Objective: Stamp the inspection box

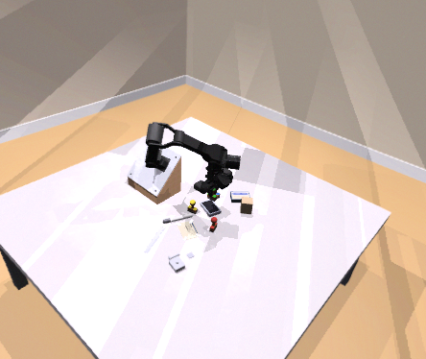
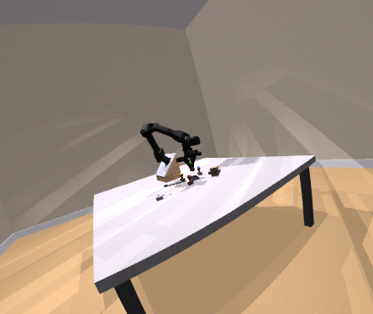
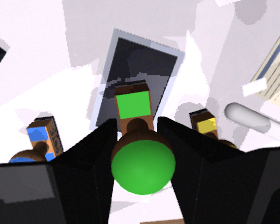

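Observation:
My gripper [image 1: 213, 192] [image 2: 191, 164] [image 3: 137, 125] is shut on the green-knobbed stamp [image 3: 143, 167], which has a brown block with a green patch. The stamp is held above the bench; its word and underside are hidden. The dark ink pad [image 1: 210, 207] [image 3: 136, 60] with a grey rim lies on the bench; in the wrist view the stamp's block overlaps its lower part. The gap between them cannot be judged exactly. The cream card [image 1: 185, 231] [image 3: 278, 75] lies beyond the pad, cut off at the wrist view's right edge. The inspection box cannot be made out.
A blue stamp [image 3: 38, 135], a yellow stamp [image 1: 192, 206] [image 3: 207, 125] and a red stamp [image 1: 213, 224] stand around the pad. A grey rod [image 1: 177, 219] [image 3: 248, 115] lies near the card. A tan block [image 1: 247, 205], a flat labelled case [image 1: 240, 194] and a metal block [image 1: 177, 263] are farther out.

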`<state>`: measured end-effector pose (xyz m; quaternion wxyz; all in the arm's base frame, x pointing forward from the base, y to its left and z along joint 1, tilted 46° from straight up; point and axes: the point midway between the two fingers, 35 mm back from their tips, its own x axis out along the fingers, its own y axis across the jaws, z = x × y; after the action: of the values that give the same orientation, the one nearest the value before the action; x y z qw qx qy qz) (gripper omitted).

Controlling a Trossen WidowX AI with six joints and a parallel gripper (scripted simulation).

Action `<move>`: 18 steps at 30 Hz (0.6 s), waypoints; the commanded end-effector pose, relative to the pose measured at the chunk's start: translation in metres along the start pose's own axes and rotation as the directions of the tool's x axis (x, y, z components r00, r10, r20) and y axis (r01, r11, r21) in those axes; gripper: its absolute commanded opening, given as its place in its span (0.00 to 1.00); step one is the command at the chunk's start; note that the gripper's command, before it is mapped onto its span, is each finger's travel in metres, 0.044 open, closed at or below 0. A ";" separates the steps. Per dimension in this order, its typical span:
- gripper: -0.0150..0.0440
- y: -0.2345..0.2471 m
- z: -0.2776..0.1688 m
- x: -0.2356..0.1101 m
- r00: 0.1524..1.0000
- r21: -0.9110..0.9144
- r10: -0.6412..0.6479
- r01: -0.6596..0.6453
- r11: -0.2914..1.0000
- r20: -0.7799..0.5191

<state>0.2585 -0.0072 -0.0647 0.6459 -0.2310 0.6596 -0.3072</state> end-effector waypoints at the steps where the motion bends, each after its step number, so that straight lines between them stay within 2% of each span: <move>1: 0.25 -0.001 -0.001 0.004 1.000 -0.005 -0.006 0.006 1.000 -0.002; 18: 0.25 -0.001 -0.001 0.016 1.000 -0.004 -0.006 0.006 1.000 -0.001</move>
<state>0.2582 -0.0157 -0.0734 0.6462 -0.2308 0.6592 -0.3077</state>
